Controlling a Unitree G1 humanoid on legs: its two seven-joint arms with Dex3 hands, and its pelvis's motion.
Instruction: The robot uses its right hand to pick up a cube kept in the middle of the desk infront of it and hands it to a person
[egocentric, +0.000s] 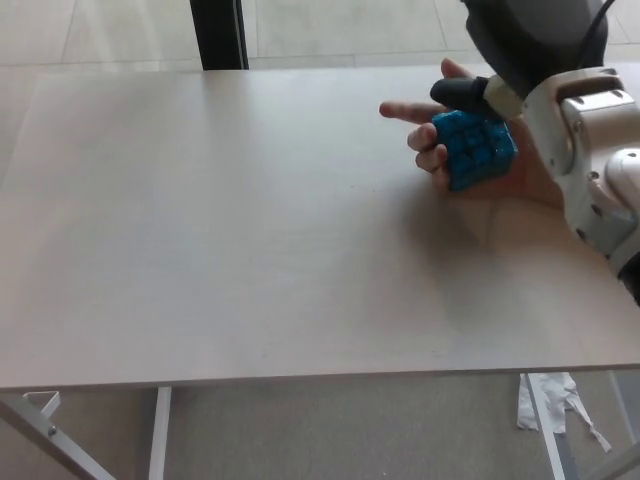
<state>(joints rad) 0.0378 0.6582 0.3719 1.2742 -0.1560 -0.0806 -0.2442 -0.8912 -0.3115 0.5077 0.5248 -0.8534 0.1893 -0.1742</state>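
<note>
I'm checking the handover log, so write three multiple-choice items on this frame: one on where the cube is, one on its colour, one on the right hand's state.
1. Where is the cube?
A. In the person's hand
B. Flat on the desk's middle
C. On the floor

2. What colour is the cube?
A. Red
B. Blue
C. Yellow

3. What is the robot's right hand doing?
A. Clamped around the cube
B. Raised above the cube, not gripping it
C. Resting on the desk

Answers:
1 A, the person's hand has its fingers curled around the cube.
2 B, every visible face is blue.
3 B, the hand sits above the cube with only a dark fingertip near its top.
</note>
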